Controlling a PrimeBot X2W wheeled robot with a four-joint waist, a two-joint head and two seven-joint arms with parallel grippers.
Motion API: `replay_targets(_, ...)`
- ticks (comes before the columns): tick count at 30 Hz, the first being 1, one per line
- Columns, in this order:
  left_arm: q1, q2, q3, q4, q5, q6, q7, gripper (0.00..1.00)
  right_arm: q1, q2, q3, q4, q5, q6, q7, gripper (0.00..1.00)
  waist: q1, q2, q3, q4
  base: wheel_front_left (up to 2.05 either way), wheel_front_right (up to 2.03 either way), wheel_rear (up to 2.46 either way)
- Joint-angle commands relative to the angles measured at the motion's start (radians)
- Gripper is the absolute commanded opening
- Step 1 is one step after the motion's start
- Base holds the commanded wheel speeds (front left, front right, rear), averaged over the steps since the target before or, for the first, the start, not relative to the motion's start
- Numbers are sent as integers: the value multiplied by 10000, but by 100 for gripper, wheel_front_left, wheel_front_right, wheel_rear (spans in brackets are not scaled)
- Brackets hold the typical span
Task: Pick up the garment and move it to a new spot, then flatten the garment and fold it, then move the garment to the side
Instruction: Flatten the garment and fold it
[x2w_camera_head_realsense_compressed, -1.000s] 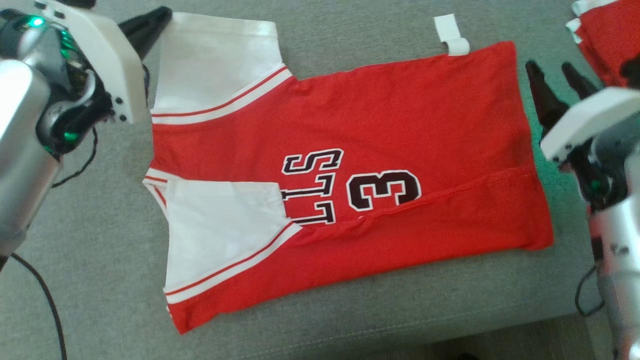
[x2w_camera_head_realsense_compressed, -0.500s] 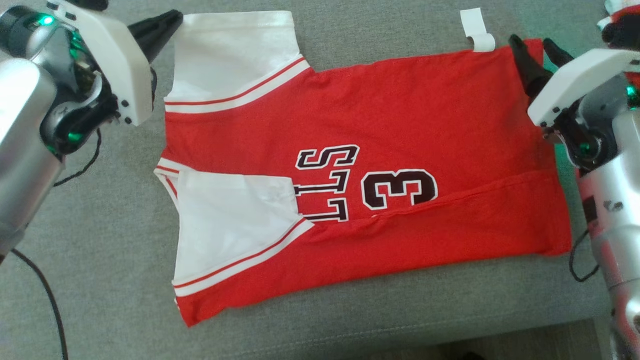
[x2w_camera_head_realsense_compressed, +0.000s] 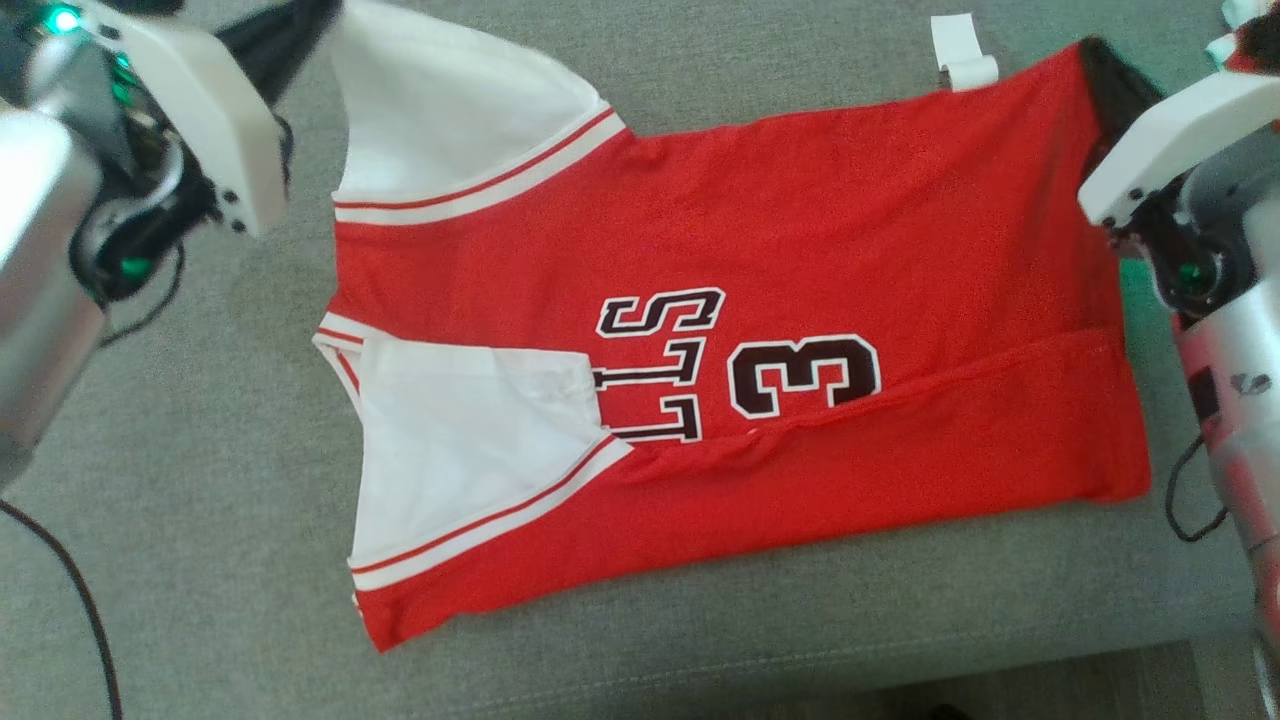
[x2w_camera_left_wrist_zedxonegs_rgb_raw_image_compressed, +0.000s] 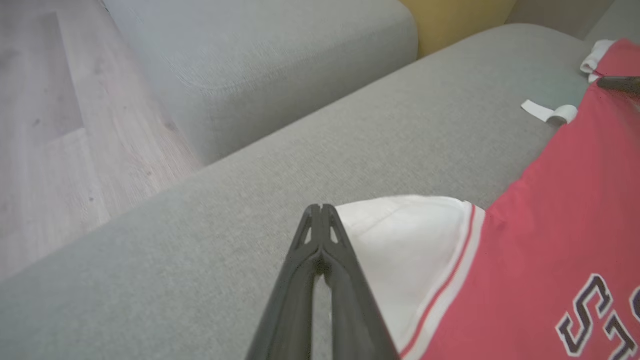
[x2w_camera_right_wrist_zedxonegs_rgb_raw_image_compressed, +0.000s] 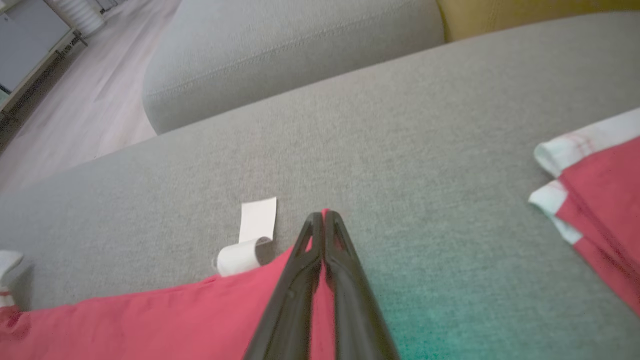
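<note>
You have the garment (x2w_camera_head_realsense_compressed: 760, 250) spread on the grey woven sofa cushion (x2w_camera_head_realsense_compressed: 200, 450), a red jersey with white sleeves trimmed in red-and-white stripes. Its print lies sideways in the head view: block letters "LLS" and a large "3", black with a white outline; the near sleeve, folded in over the chest, covers whatever comes before the letters. The near long edge is folded over in a band, and the cloth is smooth and matte.

Your left gripper (x2w_camera_left_wrist_zedxonegs_rgb_raw_image_compressed: 321, 207) has its fingers pressed together on the far white sleeve's corner, which rises towards them. Your right gripper (x2w_camera_right_wrist_zedxonegs_rgb_raw_image_compressed: 324, 215) is pinched tight on the far hem corner – red cloth shows between the tips.

A white paper slip (x2w_camera_head_realsense_compressed: 962, 50), curled at one end, touches the hem. A second red-and-white garment (x2w_camera_right_wrist_zedxonegs_rgb_raw_image_compressed: 600, 190) lies well apart on the same cushion – its edges look rumpled.
</note>
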Motion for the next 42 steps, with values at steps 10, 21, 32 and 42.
replay_targets(10,-897,246,324,348,62,14,-1581,0,-297,-818,376,-334,994,65,-1009,0,0,0,-645,226,0,0,0)
replay_targets(21,879,964,47,-1245,-812,172,-1937,0,1672,-1968,540,-1359,1997,65,-1141,0,0,0,-1534,916,0,0,0)
replay_targets(32,3762,2141,-233,-4177,-1457,1637,-2396,0,4126,-2525,93,-2808,1941,65,-981,0,0,0,-1911,1274,0,0,0)
replay_targets(42,5055,2437,-594,-5359,-1816,2308,-2420,0,6006,-2286,-1224,-3952,1508,65,-489,0,0,0,-1699,1408,0,0,0)
